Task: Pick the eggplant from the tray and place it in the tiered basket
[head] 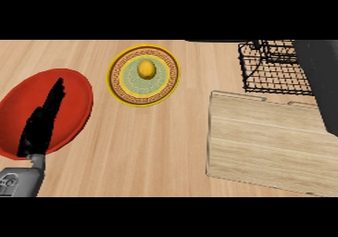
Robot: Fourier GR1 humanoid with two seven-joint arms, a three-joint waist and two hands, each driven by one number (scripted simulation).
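The left robot hand (40, 122) hangs over a red plate (72, 85) on the wooden desk (151, 152), its black fingers straight and pressed together, holding nothing. Up and to its right, a yellow patterned plate (144, 75) carries a small yellow fruit (147, 69). Farther right lies a pale wooden tray (267, 143), bare on top, and beyond it the black wire tiered basket (274, 69). A grey forearm (325, 83) crosses the basket; its hand and the eggplant cannot be seen.
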